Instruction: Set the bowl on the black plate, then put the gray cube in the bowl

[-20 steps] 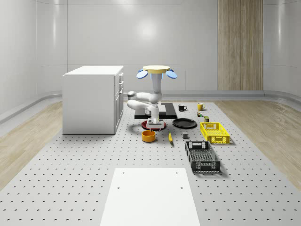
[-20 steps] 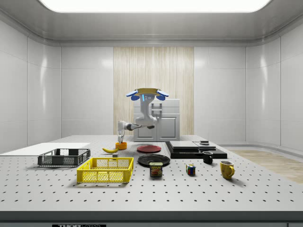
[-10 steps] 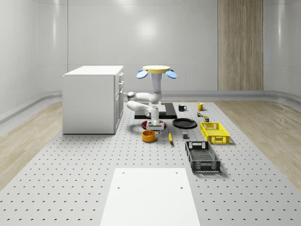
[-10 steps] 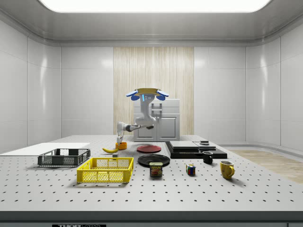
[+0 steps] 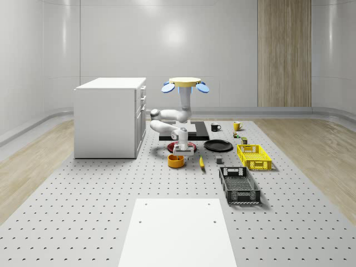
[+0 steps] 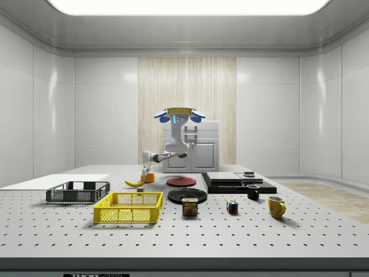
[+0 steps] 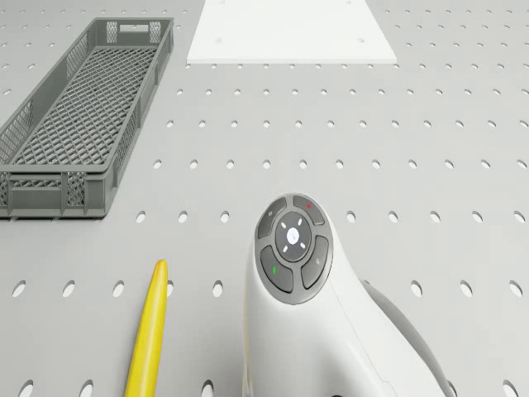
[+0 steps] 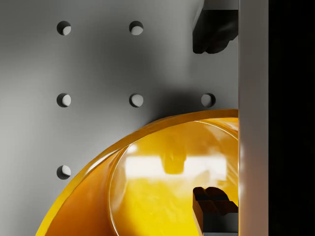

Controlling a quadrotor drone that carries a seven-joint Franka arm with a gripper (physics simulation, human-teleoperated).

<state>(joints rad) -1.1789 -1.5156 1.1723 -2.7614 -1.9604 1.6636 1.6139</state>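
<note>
Bowl: orange, resting on the counter just beside the red plate, not yet on your black plate. Tool: spread, one finger over the bowl's hollow, one outside the rim (apparently a rim pinch). Drone: hovering with the banana and gray crate in view.

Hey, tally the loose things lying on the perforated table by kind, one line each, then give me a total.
Plates: 2, black plate, red plate
Crates: 2, yellow crate, gray crate
Mugs: 2, black mug, yellow mug
Bowl: 1, orange bowl
Banana: 1
Spam can: 1
Puzzle cube: 1
Gray cube: 1
Total: 11
</note>
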